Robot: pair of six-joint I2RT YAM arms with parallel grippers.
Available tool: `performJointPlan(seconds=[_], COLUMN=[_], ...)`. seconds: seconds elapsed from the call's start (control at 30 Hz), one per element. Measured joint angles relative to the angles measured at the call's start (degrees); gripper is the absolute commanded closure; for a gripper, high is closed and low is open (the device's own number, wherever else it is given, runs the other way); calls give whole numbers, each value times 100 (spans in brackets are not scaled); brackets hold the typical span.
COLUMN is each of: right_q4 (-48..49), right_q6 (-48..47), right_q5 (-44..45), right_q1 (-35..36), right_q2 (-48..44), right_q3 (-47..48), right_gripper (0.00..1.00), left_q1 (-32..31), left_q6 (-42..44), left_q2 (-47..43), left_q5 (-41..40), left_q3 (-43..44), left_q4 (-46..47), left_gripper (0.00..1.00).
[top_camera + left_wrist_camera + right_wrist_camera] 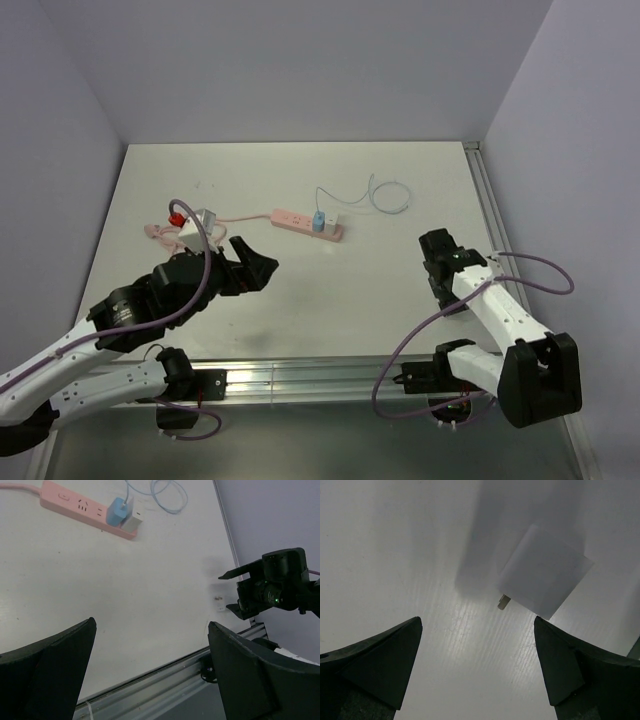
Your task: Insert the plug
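The plug (pixel 318 221) is white and boxy. Another, small and light blue, sits upright on the right end of the pink power strip (pixel 296 218), next to a white block (pixel 133 521); the left wrist view shows that one (pixel 118 512) on the strip (pixel 75 503). Its thin pale cable (pixel 389 196) loops away to the right. My left gripper (pixel 256 267) hovers open and empty, near-left of the strip, and its fingers frame bare table in its wrist view (pixel 151 625). My right gripper (pixel 437 257) is open over the table's right side, close to the plug.
Just beyond the right gripper (pixel 477 622), the white boxy plug (pixel 545 577) with a small metal prong lies on the table. The strip's pink cord (pixel 160 231) trails left. A metal rail (pixel 330 378) edges the table's near side, and grey walls enclose it.
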Motion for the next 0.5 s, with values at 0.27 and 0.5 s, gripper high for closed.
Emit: performJointPlan(seconds=[0.27, 0.5], right_q4=[168, 562], right_q6=[129, -170], right_q5=[7, -125], right_q1=[-629, -1296], right_q2=[131, 496], right_q3=[-223, -767], right_gripper=[0, 1], left_q1=[0, 0], left_q6=[-166, -170], left_q2=[129, 240], left_q5=[278, 424], left_q3=[-203, -203], left_q4=[50, 190], left_gripper=[1, 0])
